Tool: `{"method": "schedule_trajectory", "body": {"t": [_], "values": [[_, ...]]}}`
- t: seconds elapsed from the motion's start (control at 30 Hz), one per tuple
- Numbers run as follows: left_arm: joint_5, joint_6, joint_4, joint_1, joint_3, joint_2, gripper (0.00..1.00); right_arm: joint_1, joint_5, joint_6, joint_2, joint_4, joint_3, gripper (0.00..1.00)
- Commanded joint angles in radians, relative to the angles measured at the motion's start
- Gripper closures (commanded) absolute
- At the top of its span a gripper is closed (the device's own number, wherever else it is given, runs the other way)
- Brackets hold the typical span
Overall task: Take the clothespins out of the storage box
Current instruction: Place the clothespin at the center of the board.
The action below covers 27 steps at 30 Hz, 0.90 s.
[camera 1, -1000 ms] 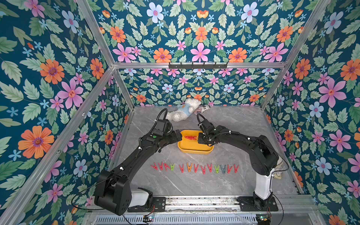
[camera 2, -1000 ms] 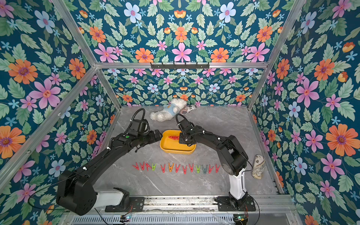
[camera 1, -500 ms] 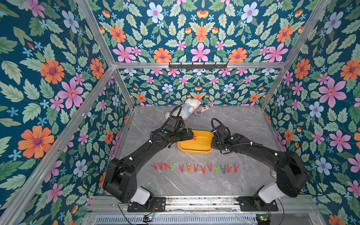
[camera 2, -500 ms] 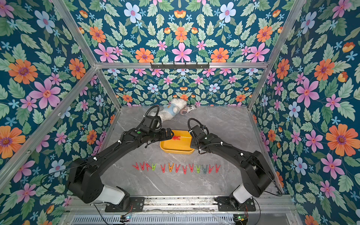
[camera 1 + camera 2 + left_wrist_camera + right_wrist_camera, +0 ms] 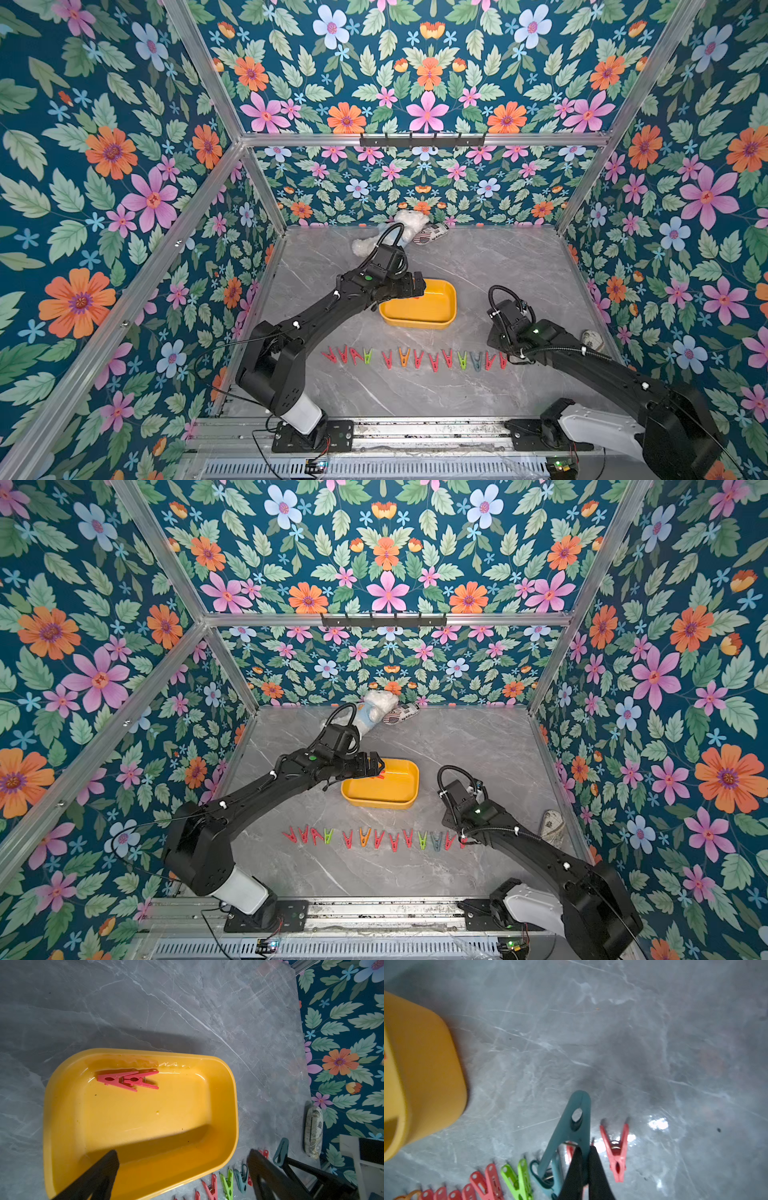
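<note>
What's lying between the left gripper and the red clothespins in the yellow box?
Nothing: in the left wrist view only bare floor of the storage box separates the open left gripper from the red clothespins.

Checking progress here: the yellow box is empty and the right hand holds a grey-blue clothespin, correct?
Not empty: two red clothespins lie overlapped in the yellow box, as the left wrist view shows. The right hand does hold a grey-blue clothespin.
</note>
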Motion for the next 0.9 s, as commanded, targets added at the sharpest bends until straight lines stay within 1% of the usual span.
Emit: {"method": "schedule_trajectory", "body": {"t": [0.0,0.17,0.3,0.4,0.5,0.67,0.87], "values": [[0.002,0.008,0.021,-0.005,0.007,0.004,0.00,-0.012,0.001,0.058,-0.059,-0.031,-0.055,1.00],[-0.001,0.006,0.019,-0.010,-0.001,-0.002,0.00,-0.023,0.003,0.105,-0.106,-0.063,-0.087,1.00],[-0.003,0.006,0.020,-0.010,-0.008,-0.006,0.00,-0.022,0.022,0.145,-0.087,-0.098,-0.087,1.00],[-0.003,0.006,0.026,-0.010,-0.018,-0.014,0.00,-0.021,0.014,0.184,-0.075,-0.108,-0.107,1.00],[-0.004,0.008,0.030,-0.010,-0.028,-0.019,0.00,-0.021,0.010,0.214,-0.092,-0.112,-0.136,1.00],[-0.001,0.012,0.035,-0.010,-0.032,-0.016,0.00,-0.035,0.026,0.228,-0.144,-0.126,-0.164,1.00],[0.003,0.014,0.038,-0.010,-0.029,-0.013,0.00,-0.064,0.019,0.234,-0.136,-0.117,-0.190,0.99]]}}
